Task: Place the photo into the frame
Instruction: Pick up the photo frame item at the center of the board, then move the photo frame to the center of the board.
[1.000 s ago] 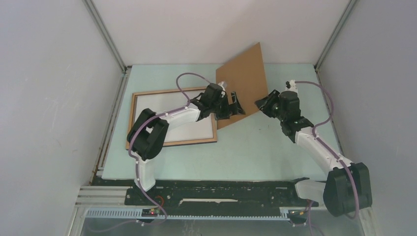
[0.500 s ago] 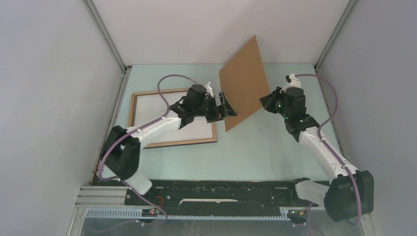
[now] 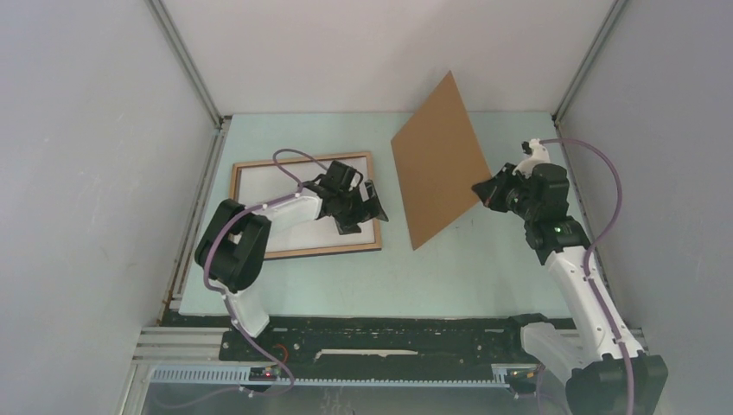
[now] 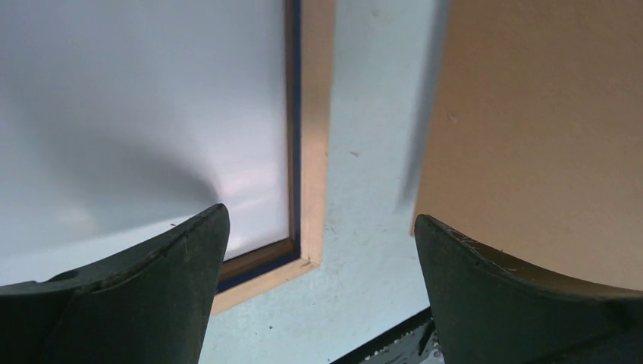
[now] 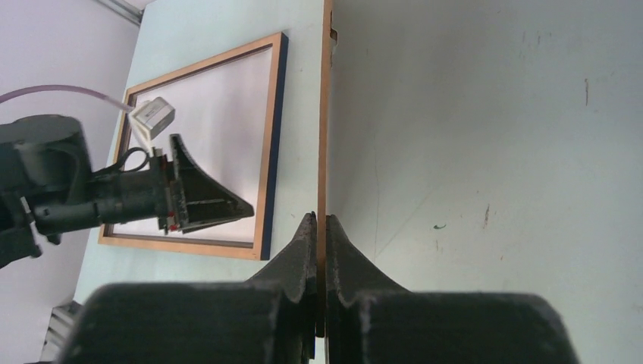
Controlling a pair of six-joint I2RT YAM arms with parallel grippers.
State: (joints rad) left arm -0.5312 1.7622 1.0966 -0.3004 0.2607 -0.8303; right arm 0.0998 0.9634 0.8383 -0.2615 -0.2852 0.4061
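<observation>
Starting at your left, the frame (image 3: 320, 252) lies flat on the tabletop (image 3: 484, 277), wood-brown face up. The photo (image 3: 259, 186) lies inside its rails with the white back showing. Your left tool (image 4: 318, 227) hangs over the frame's near right corner with its fingers spread as wide as they go. It holds nothing and touches nothing. In its wrist view, the corner rail with its navy inner edge sits between the two fingers. The left arm is folded at the elbow beside the frame's near left corner, and its forearm reaches rightward across the photo.

Further right, the brown board (image 3: 436, 160) stands lifted and tilted. Its upper corner is high toward the back wall and its lower corner is down near the tabletop. You cannot tell whether that corner touches. The board is just beside the frame's right rail but apart from it.

Your right tool (image 5: 321, 218) is pressed together on the board's right edge, and its wrist view shows the thin brown edge pinched between the fingertips. The right arm rises from its base at the near right and stretches away from you, with the wrist turned left toward the board.
</observation>
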